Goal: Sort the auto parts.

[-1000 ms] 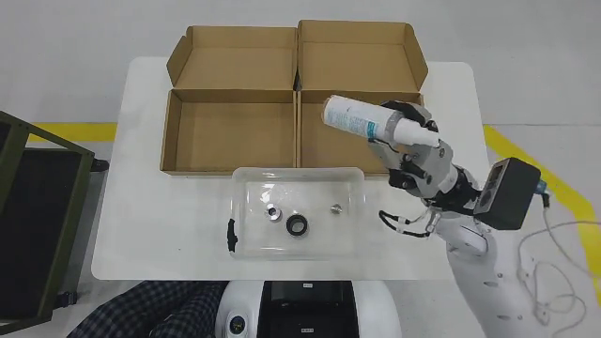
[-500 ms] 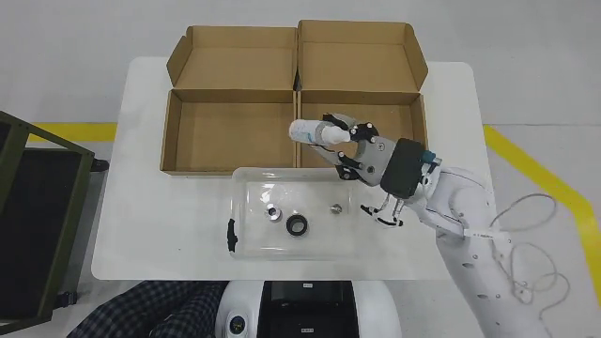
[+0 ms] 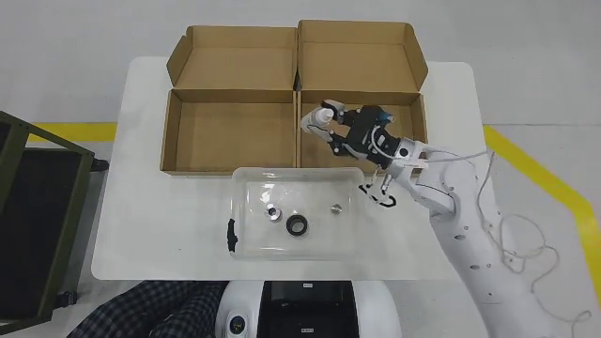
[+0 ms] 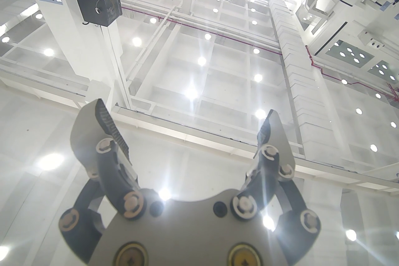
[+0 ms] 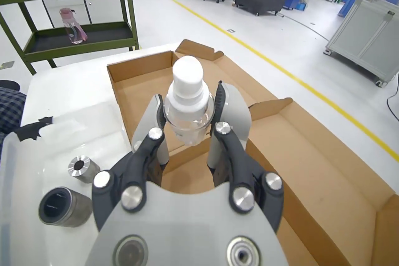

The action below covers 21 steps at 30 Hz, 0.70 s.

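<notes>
K: Table (image 3: 160,197) layout?
M: Left box (image 3: 230,136) and right box (image 5: 311,155), both open, side by side toward the far edge. Clear bin (image 3: 249,183) at the near edge.
K: Right gripper (image 5: 188,106)?
M: Clamped on the spray bottle (image 5: 188,83), just under its white cap. It's over the right box, near that box's left wall.
K: Left gripper (image 4: 184,111)?
M: Wide open, empty, pointing at the ceiling.
K: Bin contents?
M: Dark bearing (image 3: 299,226), silver bushing (image 3: 272,212), small metal piece (image 3: 334,209).

Two cardboard boxes (image 3: 230,136), one clear bin (image 3: 258,237), three metal parts (image 3: 299,226), one bottle (image 3: 322,115).
</notes>
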### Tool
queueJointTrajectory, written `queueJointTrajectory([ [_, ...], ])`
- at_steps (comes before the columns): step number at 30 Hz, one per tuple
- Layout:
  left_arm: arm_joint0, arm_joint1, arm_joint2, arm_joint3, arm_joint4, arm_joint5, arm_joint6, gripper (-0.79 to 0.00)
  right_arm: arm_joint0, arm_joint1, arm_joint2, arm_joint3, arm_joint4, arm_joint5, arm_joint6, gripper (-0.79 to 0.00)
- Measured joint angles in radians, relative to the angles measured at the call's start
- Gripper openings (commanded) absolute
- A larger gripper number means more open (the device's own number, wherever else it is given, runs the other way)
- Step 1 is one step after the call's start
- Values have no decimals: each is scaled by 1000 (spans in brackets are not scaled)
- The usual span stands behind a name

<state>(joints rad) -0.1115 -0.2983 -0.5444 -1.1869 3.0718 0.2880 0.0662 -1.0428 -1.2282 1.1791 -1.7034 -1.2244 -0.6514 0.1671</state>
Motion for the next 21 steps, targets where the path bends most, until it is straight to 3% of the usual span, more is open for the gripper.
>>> queueJointTrajectory([
  [10,0,0,0,0,0,0,0,0,73,-7,-48,114,9,24,137,-785],
  [21,0,0,0,0,0,0,0,0,136,-17,-98,221,10,37,185,-785],
])
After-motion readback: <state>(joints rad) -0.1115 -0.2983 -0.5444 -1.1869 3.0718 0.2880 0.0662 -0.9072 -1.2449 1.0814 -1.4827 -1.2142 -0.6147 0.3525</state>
